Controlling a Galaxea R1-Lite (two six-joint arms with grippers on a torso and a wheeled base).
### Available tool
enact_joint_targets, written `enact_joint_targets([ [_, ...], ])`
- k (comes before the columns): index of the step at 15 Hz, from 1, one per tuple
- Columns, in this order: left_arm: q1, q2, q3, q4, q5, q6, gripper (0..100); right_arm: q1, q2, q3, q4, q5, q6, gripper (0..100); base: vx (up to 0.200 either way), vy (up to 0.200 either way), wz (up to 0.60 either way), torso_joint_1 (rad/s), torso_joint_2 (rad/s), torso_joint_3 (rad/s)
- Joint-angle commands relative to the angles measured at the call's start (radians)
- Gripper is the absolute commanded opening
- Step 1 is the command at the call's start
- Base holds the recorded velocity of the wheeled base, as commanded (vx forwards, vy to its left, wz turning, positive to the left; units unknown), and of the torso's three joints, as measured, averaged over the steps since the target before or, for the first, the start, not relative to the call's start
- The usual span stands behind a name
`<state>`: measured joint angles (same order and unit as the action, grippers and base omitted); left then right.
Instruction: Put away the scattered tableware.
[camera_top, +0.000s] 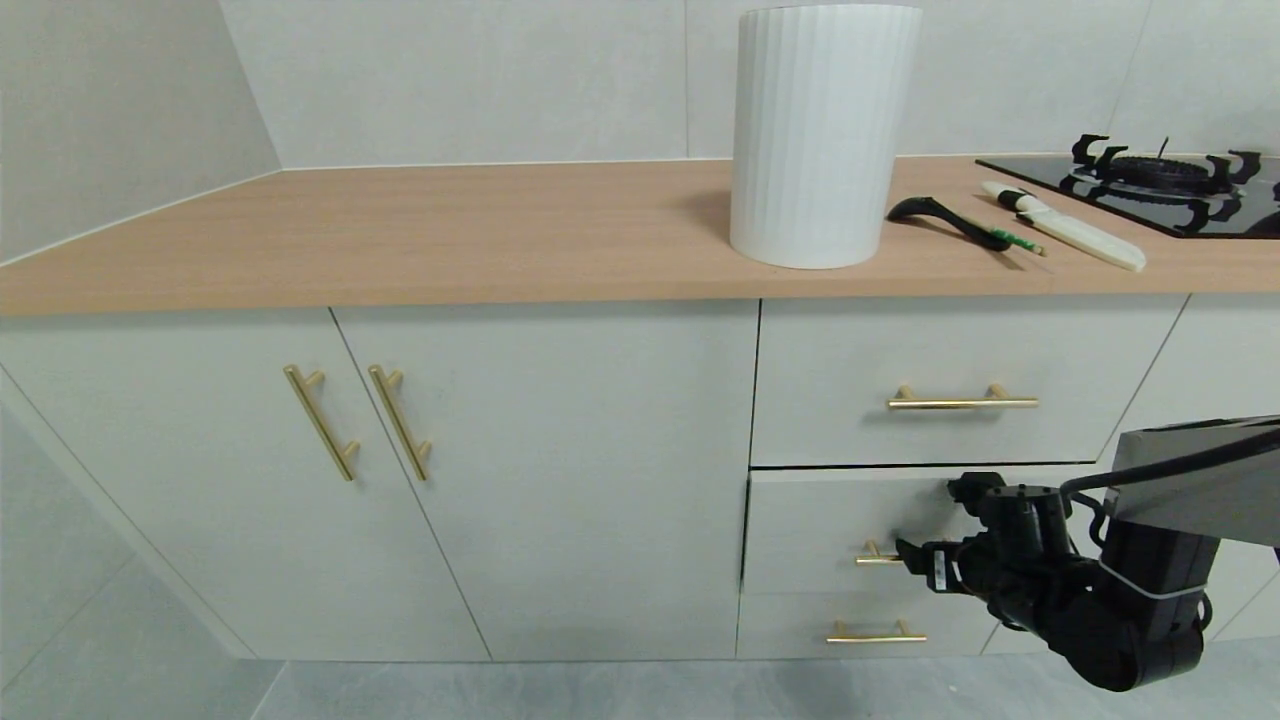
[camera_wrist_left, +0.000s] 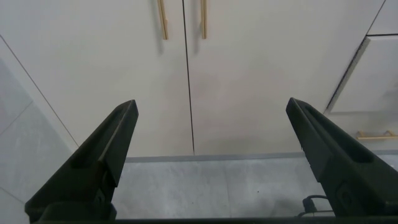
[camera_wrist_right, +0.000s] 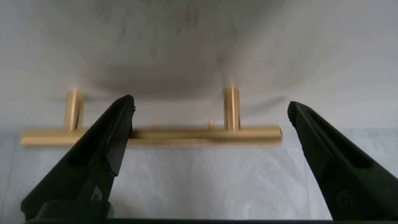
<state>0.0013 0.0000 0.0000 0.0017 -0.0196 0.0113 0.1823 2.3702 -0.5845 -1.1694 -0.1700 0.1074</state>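
Note:
Scattered tableware lies on the wooden counter (camera_top: 400, 240): a black spoon (camera_top: 940, 215), a thin green-tipped utensil (camera_top: 1020, 240) and a white knife-like piece (camera_top: 1075, 238), all beside a tall white ribbed holder (camera_top: 820, 140). My right gripper (camera_top: 905, 552) is low at the drawer stack, open, its fingers level with the middle drawer's brass handle (camera_top: 876, 558). In the right wrist view that handle (camera_wrist_right: 149, 134) lies just ahead of the right gripper (camera_wrist_right: 211, 106), crossing the gap between the fingers. My left gripper (camera_wrist_left: 211, 107) is open and holds nothing, facing the lower cabinet doors (camera_wrist_left: 186, 74).
A black gas hob (camera_top: 1150, 185) sits at the counter's right end. Three drawers with brass handles stack on the right, the top one (camera_top: 960, 402) shut. Double cabinet doors with brass handles (camera_top: 320, 420) stand on the left. Grey floor (camera_wrist_left: 205, 186) runs below.

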Motion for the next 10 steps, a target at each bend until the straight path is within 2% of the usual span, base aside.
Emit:
enact_joint_targets([
  [1,0.0,0.002,0.0,0.0,0.0,-0.001,100,0.0,-0.003,0.005,-0.001,-0.002,-0.008,100,0.0,0.0,0.0,0.0,0.0,0.0],
  [6,0.0,0.002,0.0,0.0,0.0,-0.001,100,0.002,-0.025,0.032,0.008,-0.002,-0.02,100,0.0,0.0,0.0,0.0,0.0,0.0],
  [8,0.0,0.002,0.0,0.0,0.0,-0.001,100,0.003,-0.114,0.061,0.109,0.003,-0.029,100,0.0,0.0,0.0,0.0,0.0,0.0],
  [10,0.0,0.002,0.0,0.0,0.0,-0.001,100,0.011,-0.261,0.072,0.295,0.012,-0.043,100,0.0,0.0,0.0,0.0,0.0,0.0],
])
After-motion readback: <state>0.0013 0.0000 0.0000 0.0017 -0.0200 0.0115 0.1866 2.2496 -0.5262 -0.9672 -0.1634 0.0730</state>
